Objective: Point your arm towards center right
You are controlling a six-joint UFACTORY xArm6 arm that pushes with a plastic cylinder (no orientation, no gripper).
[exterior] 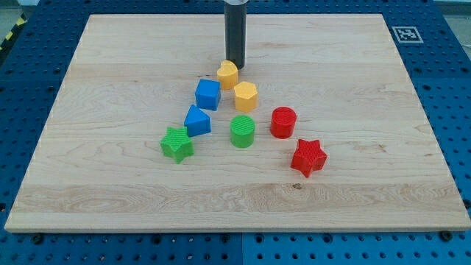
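Note:
My tip (234, 66) rests on the wooden board (110, 66) near the view's top centre, right behind a small yellow block (227, 74) and seemingly touching it. A yellow hexagonal block (245, 96) lies just below and right of that. A blue cube (207, 94) sits to their left, and a blue wedge-like block (196, 121) below it. A green star (176, 143), a green cylinder (242, 131), a red cylinder (283, 122) and a red star (308, 157) lie lower down. All blocks cluster at the board's centre.
A black-and-white marker tag (405, 34) is printed at the board's top right corner. A blue perforated table (456, 110) surrounds the board on all sides.

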